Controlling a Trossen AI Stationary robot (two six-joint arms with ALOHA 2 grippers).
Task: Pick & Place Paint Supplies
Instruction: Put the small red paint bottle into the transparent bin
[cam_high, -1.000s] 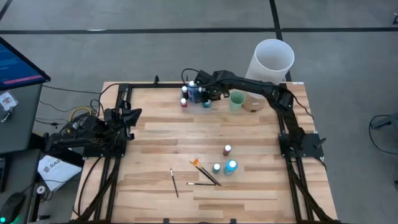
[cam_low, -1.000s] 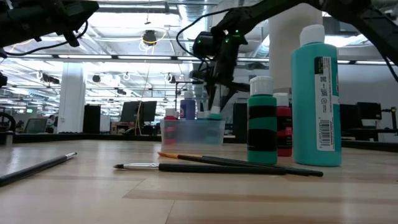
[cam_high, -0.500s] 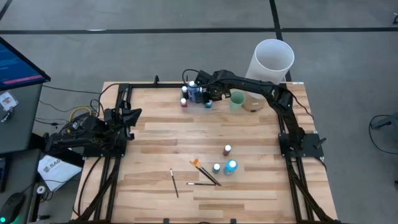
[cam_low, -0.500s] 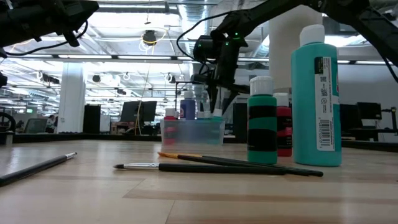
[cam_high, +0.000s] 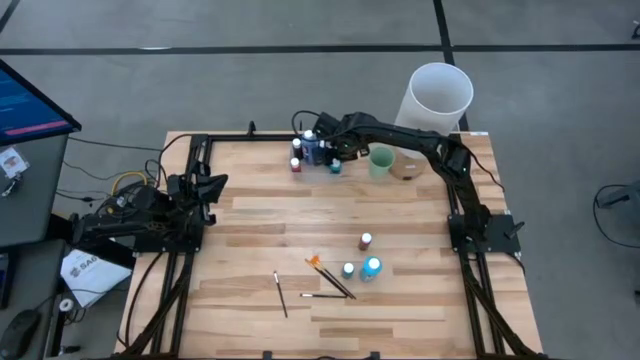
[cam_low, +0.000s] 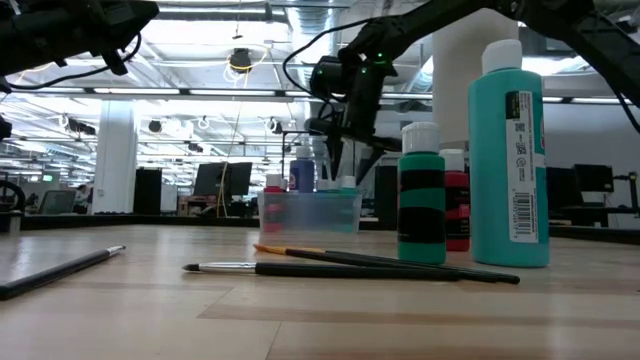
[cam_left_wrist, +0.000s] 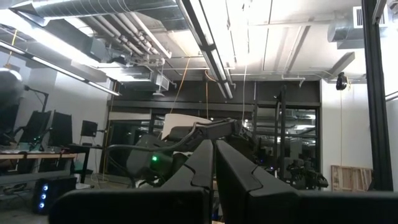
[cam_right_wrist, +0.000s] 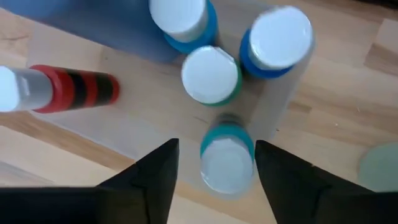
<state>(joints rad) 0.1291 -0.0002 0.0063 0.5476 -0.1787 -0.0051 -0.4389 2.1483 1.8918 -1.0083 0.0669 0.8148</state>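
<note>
The right gripper (cam_right_wrist: 214, 163) hangs over the clear bin (cam_low: 309, 211) with its fingers apart, a teal bottle (cam_right_wrist: 226, 158) standing free between them, apparently just set down beside the other bottles there. More bottles (cam_high: 371, 267) and brushes (cam_high: 330, 278) lie well in front of it, uncollected. The left gripper (cam_left_wrist: 214, 163), pressed together, waits far off.

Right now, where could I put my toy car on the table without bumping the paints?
The wide bare wood between the clear bin and the brushes is free. It is crowded at the bin, where the right gripper hovers open, and by the three bottles beside the brushes.
</note>
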